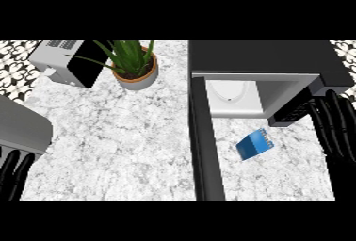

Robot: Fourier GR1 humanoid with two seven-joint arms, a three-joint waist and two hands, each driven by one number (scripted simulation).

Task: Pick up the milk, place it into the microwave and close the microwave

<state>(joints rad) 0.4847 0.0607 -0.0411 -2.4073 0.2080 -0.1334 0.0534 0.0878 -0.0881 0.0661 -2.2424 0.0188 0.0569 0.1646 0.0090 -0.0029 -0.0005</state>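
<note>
Both hands are empty, right hand (pixel 337 124) with straight fingers beside the open microwave (pixel 268 61), left hand (pixel 14 172) resting, while the milk (pixel 254 144) lies on the bench (pixel 132 136), ready for picking up.

We're looking down on a kitchen here: a marble-patterned counter (pixel 125 141) is stretching across the view, a black microwave (pixel 268 59) is sitting with its door (pixel 206 141) hanging open, a toaster (pixel 66 61) is standing beside a potted plant (pixel 133 63)

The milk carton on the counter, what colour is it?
Blue. The milk carton lies on the counter in front of the open microwave, seen best in the head view.
</note>
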